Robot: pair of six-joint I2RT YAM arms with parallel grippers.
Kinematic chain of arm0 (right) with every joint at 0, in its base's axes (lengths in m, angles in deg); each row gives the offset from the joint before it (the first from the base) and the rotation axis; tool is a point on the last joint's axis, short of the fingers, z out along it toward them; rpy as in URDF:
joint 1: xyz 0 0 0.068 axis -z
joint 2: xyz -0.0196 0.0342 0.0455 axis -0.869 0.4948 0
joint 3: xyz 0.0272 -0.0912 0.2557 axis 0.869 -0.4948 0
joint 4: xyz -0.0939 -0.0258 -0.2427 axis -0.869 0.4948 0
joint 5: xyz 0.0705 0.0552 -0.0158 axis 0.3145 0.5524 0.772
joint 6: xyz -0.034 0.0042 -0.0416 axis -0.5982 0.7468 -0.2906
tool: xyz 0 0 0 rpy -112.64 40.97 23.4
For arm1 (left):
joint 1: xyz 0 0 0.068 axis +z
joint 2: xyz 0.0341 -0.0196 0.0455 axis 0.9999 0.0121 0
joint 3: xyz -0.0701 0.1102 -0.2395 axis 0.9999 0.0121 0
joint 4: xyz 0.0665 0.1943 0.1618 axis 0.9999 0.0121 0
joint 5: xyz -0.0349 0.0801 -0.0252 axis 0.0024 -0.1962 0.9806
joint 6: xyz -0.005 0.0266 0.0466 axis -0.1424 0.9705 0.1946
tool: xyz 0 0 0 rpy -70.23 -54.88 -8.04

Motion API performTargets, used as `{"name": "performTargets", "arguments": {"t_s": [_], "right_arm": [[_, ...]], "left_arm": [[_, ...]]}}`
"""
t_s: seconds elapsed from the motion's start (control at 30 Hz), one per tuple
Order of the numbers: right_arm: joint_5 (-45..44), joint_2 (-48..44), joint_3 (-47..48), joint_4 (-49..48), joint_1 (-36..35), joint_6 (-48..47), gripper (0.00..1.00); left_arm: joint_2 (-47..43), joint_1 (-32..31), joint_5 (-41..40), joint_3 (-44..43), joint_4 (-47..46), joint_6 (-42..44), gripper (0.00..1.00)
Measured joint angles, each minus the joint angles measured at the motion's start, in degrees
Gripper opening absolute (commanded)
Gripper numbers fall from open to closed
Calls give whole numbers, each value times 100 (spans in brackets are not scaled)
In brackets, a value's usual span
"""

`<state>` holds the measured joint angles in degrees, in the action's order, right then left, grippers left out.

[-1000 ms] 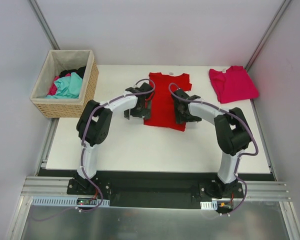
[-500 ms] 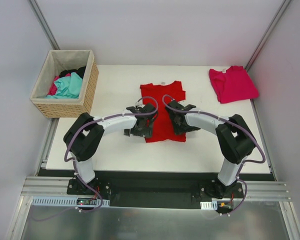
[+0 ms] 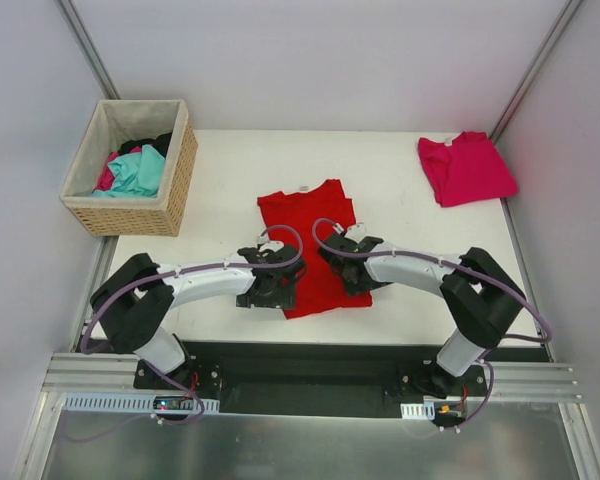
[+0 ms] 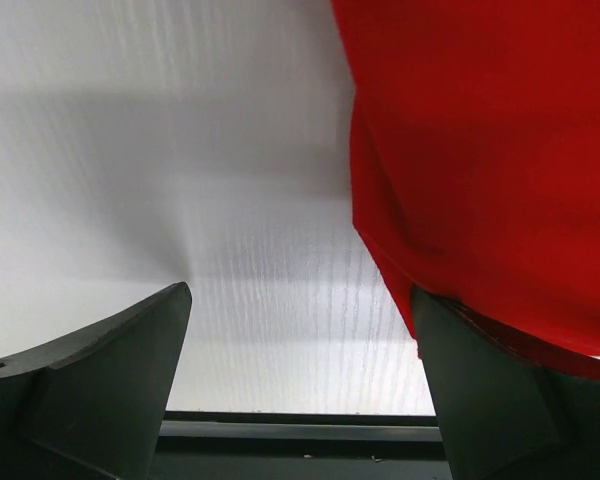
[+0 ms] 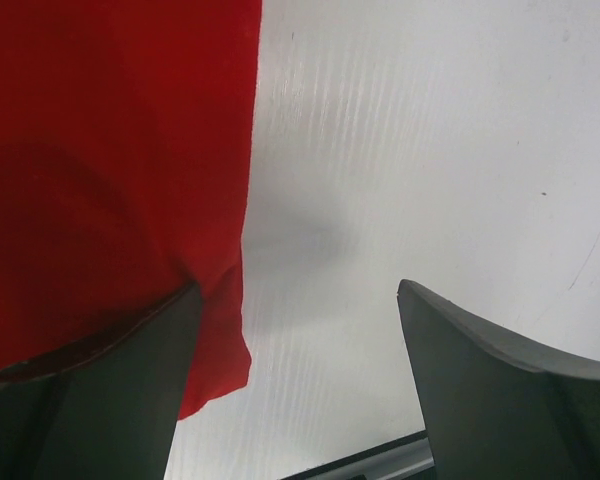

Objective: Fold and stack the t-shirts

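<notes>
White tabletop (image 3: 230,180) fills my overhead feed. At far left I see a woven wicker basket (image 3: 120,218) holding teal, pink and black cloth. The left gripper (image 4: 300,295) sits low at the near left edge of the bright red cloth t-shirt (image 3: 310,225), which lies mid-table. Its jaws are spread wide, one over bare table, one at the cloth. The right gripper (image 5: 298,288) mirrors it at the near right edge, likewise spread. The folded magenta-pink t-shirt (image 3: 466,168) rests at the far right corner, well apart.
</notes>
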<state>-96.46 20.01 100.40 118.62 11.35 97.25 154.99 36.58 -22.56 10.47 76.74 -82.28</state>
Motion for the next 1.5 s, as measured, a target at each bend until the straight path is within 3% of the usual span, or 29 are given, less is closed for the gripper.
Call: {"name": "performTargets", "arguments": {"t_s": [0.5,0.67,0.8,0.93,1.07,1.23,1.33,1.5], "right_arm": [[-328,-262,-352,627,-979,1023,86],[-369,-262,-221,1056,-1088,1121,88],[-612,-374,350,1602,-1080,1121,89],[-925,-922,1117,1891,-1067,931,90],[-584,-2304,1169,1259,-938,424,92],[962,-4422,-9,63,227,15,93],[1967,-4763,-544,-341,942,-17,93],[3648,-4684,-1692,-1169,1650,118,93]], "left_arm": [[-317,-96,-116,249,289,-334,93],[-308,-94,-527,-116,883,-210,95],[-348,-72,-728,-911,1233,59,99],[-693,-48,-737,-1825,1250,350,99],[-1633,-24,-385,-2009,811,457,99],[-3298,612,793,-741,-269,341,99],[-3901,1296,1694,367,-841,146,99],[-3989,1867,3178,2114,-2048,-291,99]]}}
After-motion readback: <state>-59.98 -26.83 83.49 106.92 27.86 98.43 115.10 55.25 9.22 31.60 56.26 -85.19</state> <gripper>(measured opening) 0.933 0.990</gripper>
